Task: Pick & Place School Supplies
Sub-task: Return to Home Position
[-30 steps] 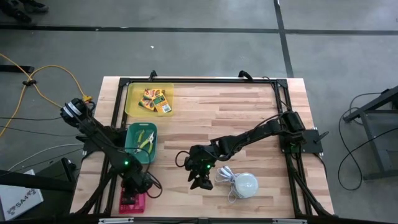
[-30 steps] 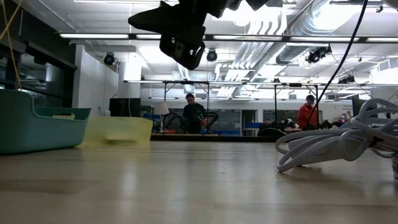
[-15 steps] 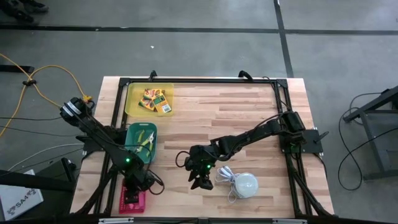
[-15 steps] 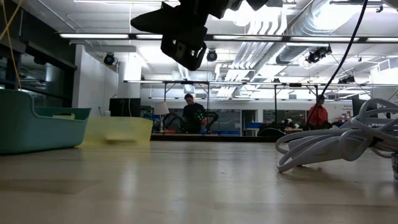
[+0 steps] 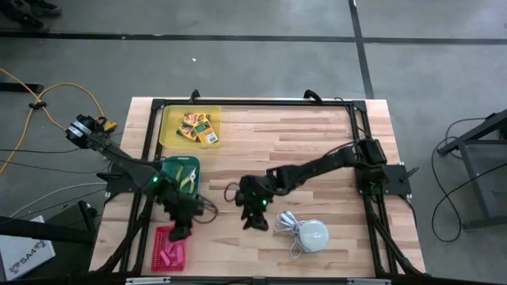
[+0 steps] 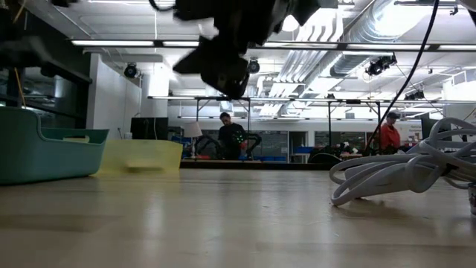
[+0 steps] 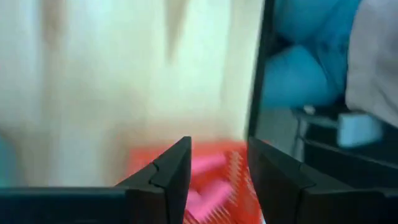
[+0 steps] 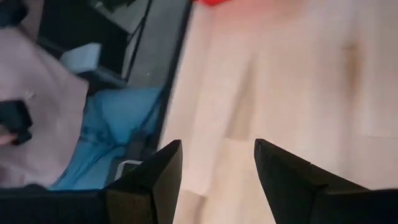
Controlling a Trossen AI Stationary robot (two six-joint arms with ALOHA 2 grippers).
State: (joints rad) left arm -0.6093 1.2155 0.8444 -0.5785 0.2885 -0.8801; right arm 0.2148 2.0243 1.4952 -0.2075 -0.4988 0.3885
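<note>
Several pink erasers (image 5: 169, 255) lie in a red basket (image 5: 156, 261) at the table's near left. My left gripper (image 5: 181, 230) hangs open above the basket's far end, and the left wrist view shows the erasers (image 7: 208, 186) below its gap, with nothing held. Green-handled pliers (image 5: 188, 177) lie in a teal bin (image 5: 168, 168). Yellow-and-green boxes (image 5: 198, 127) lie in a yellow tray (image 5: 170, 131) at the far left. My right gripper (image 5: 255, 222) hangs open over bare wood at mid-table, left of the white dome.
A white dome (image 5: 312, 235) with a coiled white cord (image 5: 286, 225) sits right of my right gripper; the cord (image 6: 394, 173) fills the right of the low view. A black frame (image 5: 253, 103) runs along the table's edges. Bare wood lies between the arms and toward the far right.
My left gripper has risen out of the red basket and drawn back toward the teal bin, tipping less steeply downward; it stayed open and the erasers stayed in the basket. My right gripper has shifted slightly toward the far edge.
</note>
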